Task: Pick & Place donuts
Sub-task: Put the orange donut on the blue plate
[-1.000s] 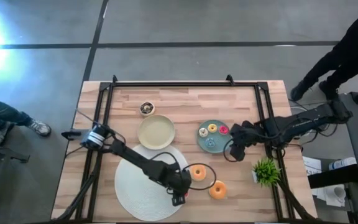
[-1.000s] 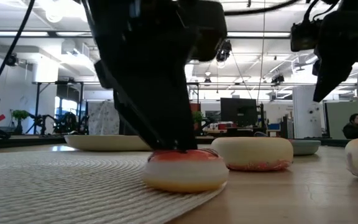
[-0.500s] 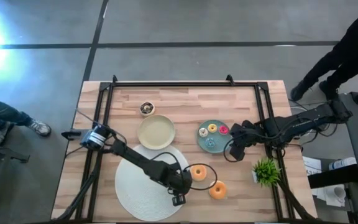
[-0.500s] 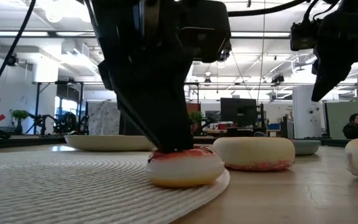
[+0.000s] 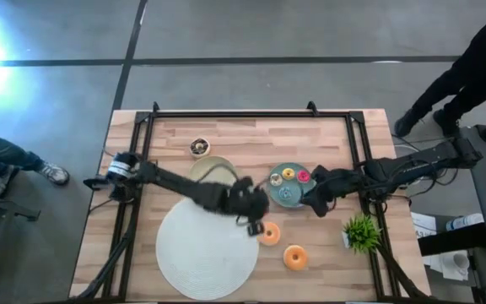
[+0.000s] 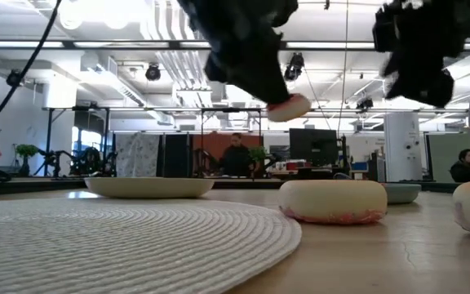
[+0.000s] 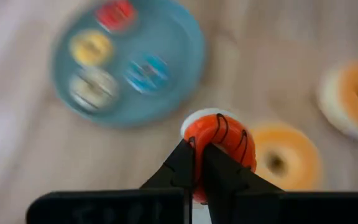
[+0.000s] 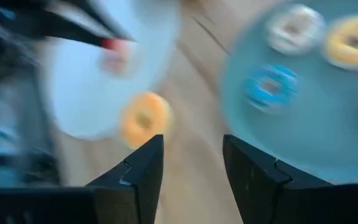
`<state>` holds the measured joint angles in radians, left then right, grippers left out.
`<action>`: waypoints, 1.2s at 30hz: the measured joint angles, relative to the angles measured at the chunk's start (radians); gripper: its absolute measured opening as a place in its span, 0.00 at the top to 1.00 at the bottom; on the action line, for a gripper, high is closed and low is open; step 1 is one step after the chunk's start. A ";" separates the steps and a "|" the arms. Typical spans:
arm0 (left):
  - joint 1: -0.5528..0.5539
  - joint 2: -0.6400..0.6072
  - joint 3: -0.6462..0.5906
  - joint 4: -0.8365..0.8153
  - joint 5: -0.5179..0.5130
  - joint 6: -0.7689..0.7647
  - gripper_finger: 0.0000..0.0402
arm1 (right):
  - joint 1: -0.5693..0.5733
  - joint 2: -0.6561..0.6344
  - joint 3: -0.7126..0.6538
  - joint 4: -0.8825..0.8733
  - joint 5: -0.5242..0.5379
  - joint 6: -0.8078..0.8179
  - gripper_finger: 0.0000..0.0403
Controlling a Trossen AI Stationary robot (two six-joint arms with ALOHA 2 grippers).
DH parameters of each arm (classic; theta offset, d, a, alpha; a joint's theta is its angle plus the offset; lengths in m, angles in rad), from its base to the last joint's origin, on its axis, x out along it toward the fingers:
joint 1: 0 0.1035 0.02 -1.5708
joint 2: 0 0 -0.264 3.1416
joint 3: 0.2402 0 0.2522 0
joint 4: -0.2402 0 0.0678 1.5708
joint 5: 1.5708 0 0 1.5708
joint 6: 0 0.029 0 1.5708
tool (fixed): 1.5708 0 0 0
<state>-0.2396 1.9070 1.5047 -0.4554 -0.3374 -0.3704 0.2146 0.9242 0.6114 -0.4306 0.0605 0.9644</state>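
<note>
My left gripper (image 7: 202,167) is shut on a red-iced donut (image 7: 221,138) and holds it in the air (image 6: 289,106) between the white mat (image 5: 207,249) and the teal plate (image 5: 292,201). Two orange donuts (image 5: 268,234) (image 5: 294,257) lie flat on the wood to the mat's right. The teal plate carries several small donuts (image 7: 92,48). My right gripper (image 8: 191,180) hovers open at that plate's right rim (image 5: 315,199), with nothing between its fingers. My left gripper pinches the red donut's ring at its edge (image 7: 199,144) between its two fingers. The fingers slant down from above. The donut hangs tilted below the fingertips (image 6: 277,104), lifted clear of mat and table.
A beige plate (image 5: 205,169) lies far of the mat, partly under my left arm. A small bowl (image 5: 199,146) stands at the far left and a green plant (image 5: 361,232) at the near right. A black frame (image 5: 226,114) edges the table. People stand beyond the table.
My left gripper has taken hold of the red donut at the mat's near right edge, lifted it clear, and carried it up and toward the table's far right, toward the teal plate. The donut now hangs tilted in the air.
</note>
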 joint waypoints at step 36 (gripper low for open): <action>0.312 -0.005 0.086 0.221 0.383 0.272 1.00 | -0.231 0.000 -0.094 0.311 -0.008 0.209 0.47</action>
<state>0.0723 1.9022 1.5905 -0.2348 0.0452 -0.0986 -0.0163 0.9239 0.5171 -0.1191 0.0521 1.1737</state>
